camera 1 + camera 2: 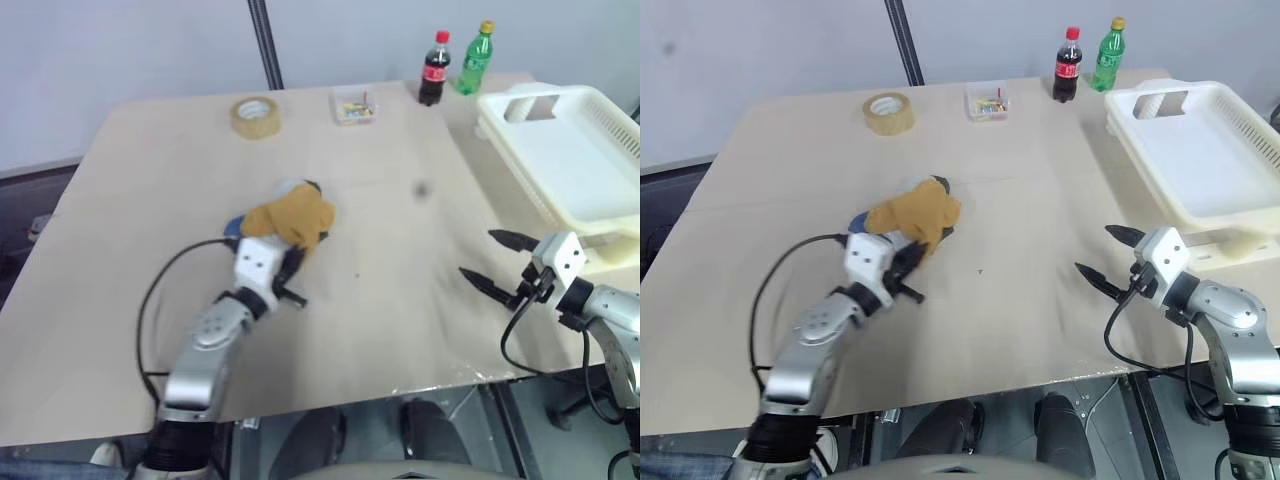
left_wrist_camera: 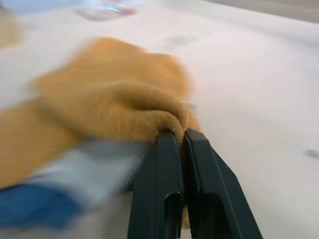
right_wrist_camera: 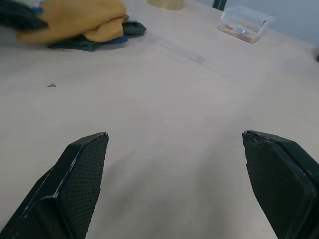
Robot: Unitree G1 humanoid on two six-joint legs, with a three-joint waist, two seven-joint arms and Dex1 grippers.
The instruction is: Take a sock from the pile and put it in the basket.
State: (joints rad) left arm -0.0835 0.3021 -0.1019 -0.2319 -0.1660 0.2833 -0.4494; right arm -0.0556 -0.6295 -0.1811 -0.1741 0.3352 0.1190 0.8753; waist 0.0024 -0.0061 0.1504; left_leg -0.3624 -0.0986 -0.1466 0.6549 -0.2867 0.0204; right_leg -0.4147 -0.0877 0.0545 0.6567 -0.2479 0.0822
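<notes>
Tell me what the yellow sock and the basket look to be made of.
Mustard-yellow sock: soft knitted fabric, fuzzy matte surface, bunching where the left gripper pinches it. Basket: cream-white moulded plastic by its look, smooth, slotted sides, cut-out handle.

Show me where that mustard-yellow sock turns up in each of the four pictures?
Left eye view: yellow sock mid-table, just ahead of the left gripper.
Right eye view: same place, slightly left of centre.
Left wrist view: large and close, a fold pinched between the shut fingers.
Right wrist view: far corner of the table, past the open right gripper.
Shared landmark: the clear box.
</notes>
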